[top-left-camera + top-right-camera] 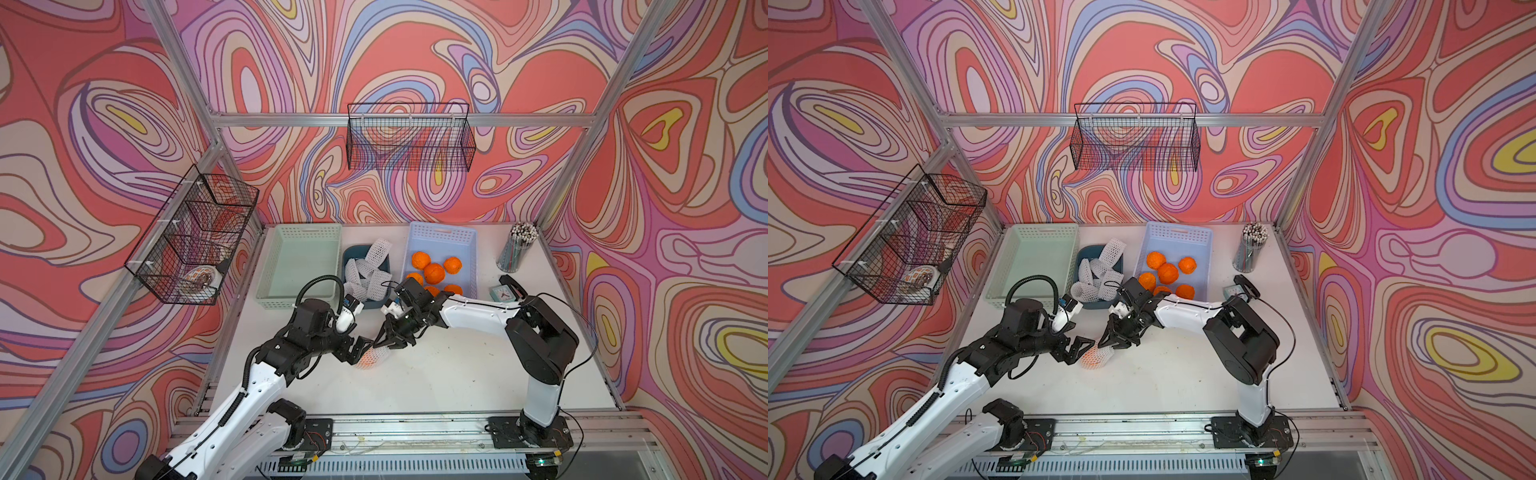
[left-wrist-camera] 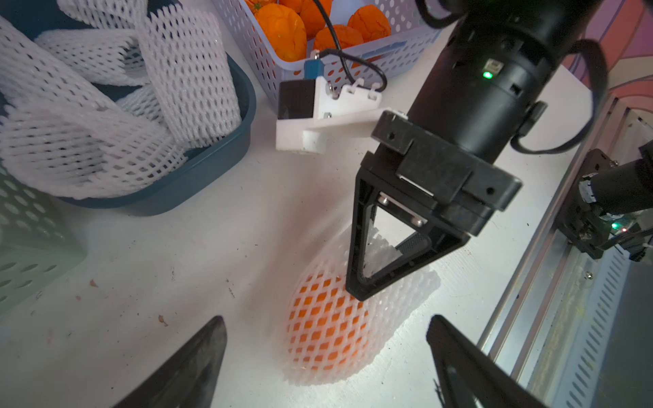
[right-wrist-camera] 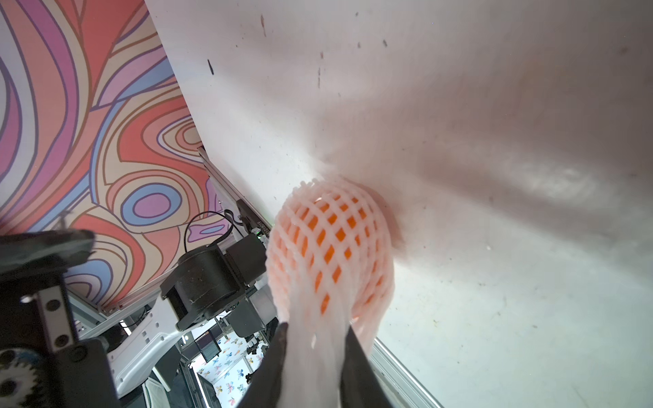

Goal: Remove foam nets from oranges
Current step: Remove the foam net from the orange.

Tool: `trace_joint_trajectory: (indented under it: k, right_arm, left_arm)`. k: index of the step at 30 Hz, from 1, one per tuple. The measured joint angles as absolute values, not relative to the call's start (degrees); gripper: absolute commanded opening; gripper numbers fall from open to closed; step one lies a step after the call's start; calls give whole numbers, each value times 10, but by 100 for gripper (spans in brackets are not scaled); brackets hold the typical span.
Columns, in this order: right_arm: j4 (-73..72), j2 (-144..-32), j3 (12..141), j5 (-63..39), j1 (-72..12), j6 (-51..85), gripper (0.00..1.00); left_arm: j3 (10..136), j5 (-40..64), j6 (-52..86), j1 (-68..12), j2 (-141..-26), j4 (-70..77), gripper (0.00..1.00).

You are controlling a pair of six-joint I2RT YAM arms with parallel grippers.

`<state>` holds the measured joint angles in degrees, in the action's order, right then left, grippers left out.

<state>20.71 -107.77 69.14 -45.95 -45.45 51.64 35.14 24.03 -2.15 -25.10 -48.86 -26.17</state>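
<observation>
One netted orange [image 1: 371, 360]: is lying on the white counter [image 1: 457, 374], at six o'clock from the blue tub [image 2: 212, 166] and about seven o'clock from the lavender basket [image 1: 442, 232].
Foam net [image 3: 318, 226]: is hugging that fruit, its diamond holes stretching over the peel and its slack end trailing off towards one o'clock.
Handling, to my eye: the net is looking feather-light, squashy and springy, clinging by friction alone. The fruit inside is looking firm, round and ready to roll.
Where to take hold: the loose end beyond the fruit is offering the best pinch for pulling. The bulge is the place to steady the orange.
Right pincer [image 3: 314, 332]: is reaching in from two o'clock, pressing nearly together on the bunched slack end of the foam net.
Left pincer [image 2: 325, 321]: is coming in from nine o'clock, standing spread wide with a finger on either side of the fruit, touching nothing that I can see.
Elsewhere: bare oranges [image 1: 434, 272] are sitting in the lavender basket, and spent nets [image 1: 365, 274] are piling up in the blue tub.
</observation>
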Motion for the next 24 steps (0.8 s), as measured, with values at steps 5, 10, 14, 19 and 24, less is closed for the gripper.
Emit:
trace_joint_trajectory:
  k: [5, 10, 14, 19, 24]
  right_arm:
    - [229, -1078, 698, -466, -453, 503, 0]
    - [260, -1078, 708, -472, -443, 488, 0]
    - [290, -1078, 728, -475, -437, 467, 0]
    - [342, -1078, 763, -478, -436, 426, 0]
    - [370, -1078, 772, -481, -435, 404, 0]
  left_arm:
    - [352, 276, -40, -251, -510, -262, 91]
    - [363, 329, -78, -251, -547, -266, 89]
    - [375, 367, -133, -254, -577, -272, 92]
    - [376, 392, -186, -260, -599, -263, 94]
    - [378, 413, -221, -263, -655, -255, 93]
